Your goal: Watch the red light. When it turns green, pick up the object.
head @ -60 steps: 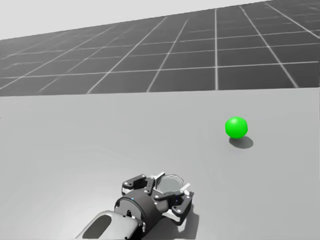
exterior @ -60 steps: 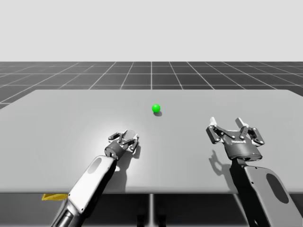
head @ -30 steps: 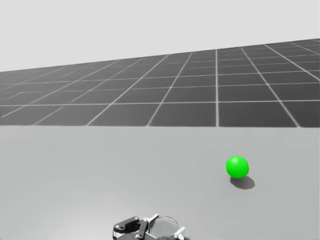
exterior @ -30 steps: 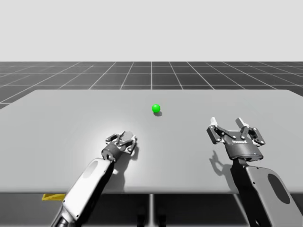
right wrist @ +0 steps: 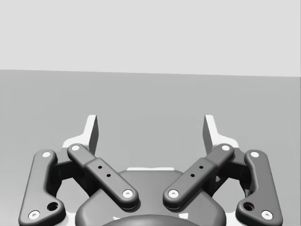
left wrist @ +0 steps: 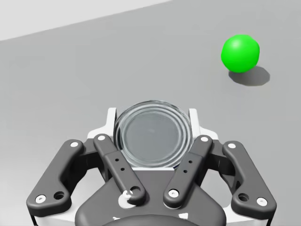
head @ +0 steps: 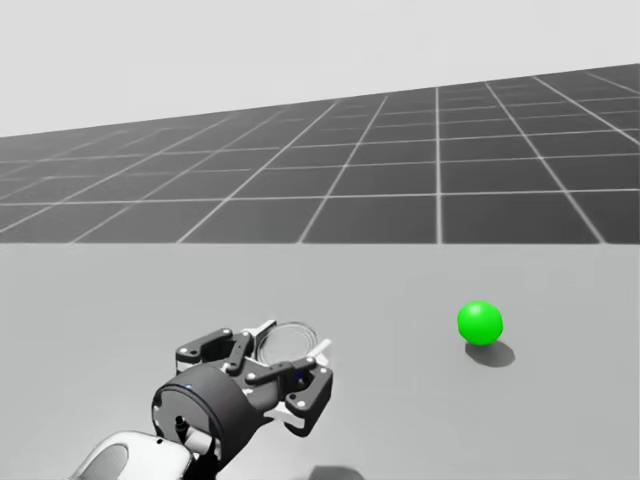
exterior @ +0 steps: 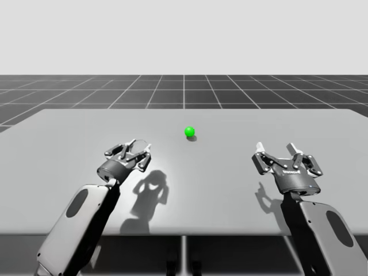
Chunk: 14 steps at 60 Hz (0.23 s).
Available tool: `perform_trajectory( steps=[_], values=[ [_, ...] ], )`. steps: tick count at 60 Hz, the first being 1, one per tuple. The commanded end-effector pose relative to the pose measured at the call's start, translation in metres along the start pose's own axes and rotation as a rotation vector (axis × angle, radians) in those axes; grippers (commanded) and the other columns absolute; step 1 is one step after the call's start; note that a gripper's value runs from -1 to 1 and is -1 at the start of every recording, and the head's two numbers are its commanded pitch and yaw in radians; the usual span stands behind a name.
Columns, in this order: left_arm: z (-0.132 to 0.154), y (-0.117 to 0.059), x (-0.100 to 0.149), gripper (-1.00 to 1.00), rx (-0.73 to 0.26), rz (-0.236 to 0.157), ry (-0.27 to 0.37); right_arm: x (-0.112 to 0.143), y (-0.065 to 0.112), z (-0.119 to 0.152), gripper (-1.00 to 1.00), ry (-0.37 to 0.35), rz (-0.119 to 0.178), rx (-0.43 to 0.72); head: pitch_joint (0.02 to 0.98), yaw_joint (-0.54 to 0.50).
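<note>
Between the fingers of my left tool (exterior: 135,148) sits the clear round cup (left wrist: 153,134), pinched from both sides, up off the counter (exterior: 69,144) (its shadow lies below). My right tool (exterior: 275,148) is wide open, well apart. The green light (exterior: 190,131) glows ahead.

Clear glassy object (left wrist: 153,136), smooth green light (left wrist: 240,52), matt table (exterior: 69,144)
</note>
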Motion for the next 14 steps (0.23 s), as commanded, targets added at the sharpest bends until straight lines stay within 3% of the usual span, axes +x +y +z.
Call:
perform_trajectory(
  steps=[1, 14],
  values=[
    [0.0, 0.003, 0.052, 1.0, -0.086, -0.045, -0.111, 0.0, -0.001, -0.001, -1.0, 0.0, 0.0, -0.001, 0.442, 0.25],
    [0.008, 0.003, 0.104, 1.0, -0.062, -0.076, -0.229, 0.0, -0.002, -0.001, -1.0, -0.002, 0.003, -0.003, 0.438, 0.25]
  ],
)
